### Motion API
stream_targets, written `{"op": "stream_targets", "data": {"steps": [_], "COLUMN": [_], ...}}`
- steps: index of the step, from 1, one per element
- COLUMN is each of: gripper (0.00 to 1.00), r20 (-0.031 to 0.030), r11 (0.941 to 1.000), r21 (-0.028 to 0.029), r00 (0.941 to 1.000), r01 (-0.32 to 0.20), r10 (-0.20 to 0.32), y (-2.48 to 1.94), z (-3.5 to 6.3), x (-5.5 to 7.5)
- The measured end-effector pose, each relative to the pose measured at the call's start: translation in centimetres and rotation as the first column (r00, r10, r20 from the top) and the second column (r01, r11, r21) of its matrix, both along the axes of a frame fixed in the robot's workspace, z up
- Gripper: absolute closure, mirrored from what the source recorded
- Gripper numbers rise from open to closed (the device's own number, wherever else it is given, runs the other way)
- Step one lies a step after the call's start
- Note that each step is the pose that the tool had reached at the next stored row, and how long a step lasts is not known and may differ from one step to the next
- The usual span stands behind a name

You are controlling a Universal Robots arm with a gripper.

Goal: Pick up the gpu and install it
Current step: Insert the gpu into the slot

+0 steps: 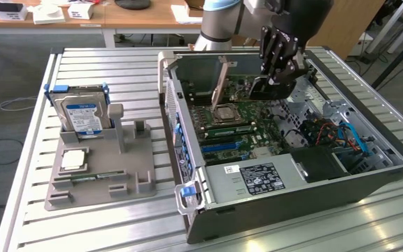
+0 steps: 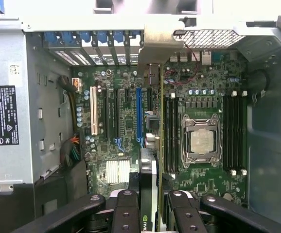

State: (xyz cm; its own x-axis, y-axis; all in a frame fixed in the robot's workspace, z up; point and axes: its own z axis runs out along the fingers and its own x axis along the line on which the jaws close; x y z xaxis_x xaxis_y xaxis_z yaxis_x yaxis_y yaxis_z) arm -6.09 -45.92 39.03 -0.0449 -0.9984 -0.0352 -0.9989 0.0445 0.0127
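Inside the open computer case [image 1: 293,207], the gripper [image 1: 276,84] is clamped on the gpu [image 1: 261,92], fingers [image 2: 126,213] pressing on either face. The card stands on edge over the case's motherboard [image 2: 121,126], its silver bracket toward the case's rear wall. I cannot tell if it touches a slot.

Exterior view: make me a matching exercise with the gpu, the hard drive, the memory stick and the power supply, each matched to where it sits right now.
1 gpu
2 hard drive
3 memory stick
4 power supply

A upright in the grey holder
B inside the case, label up
C in the pincer, above the motherboard
D lying flat in the holder

Pairs: 1-C, 2-A, 3-D, 4-B
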Motion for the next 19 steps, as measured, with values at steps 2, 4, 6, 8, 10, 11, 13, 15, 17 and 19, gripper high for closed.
{"op": "stream_targets", "data": {"steps": [2,4,6,8,10,11,13,15,17,19], "gripper": [0.73,0.73,0.73,0.73,0.73,0.73,0.73,0.73,0.73,0.73], "r20": [0.0001,0.0,0.0,0.0,0.0,0.0001,0.0,0.0,0.0001,0.0001], "r11": [1.0,1.0,1.0,1.0,1.0,1.0,1.0,1.0,1.0,1.0], "r21": [0.0,0.0,0.0,0.0001,0.0,0.0001,-0.0001,0.0,0.0001,0.0], "r00": [1.0,1.0,1.0,1.0,1.0,1.0,1.0,1.0,1.0,1.0], "r01": [0.0,0.0,0.0,0.0,0.0,0.0,0.0,0.0,0.0,0.0], "r10": [0.0,0.0,0.0,0.0,0.0,0.0,0.0,0.0,0.0,0.0], "y": [0.0,0.0,0.0,0.0,0.0,0.0,0.0,0.0,0.0,0.0], "z": [-0.24,-0.5,-0.76,-1.04,-1.33,-1.47,-1.73,-1.98,-2.26,-2.51], "x": [-0.1,-0.1,-0.2,-0.3,-0.4,-0.4,-0.5,-0.6,-0.7,-0.7]}}
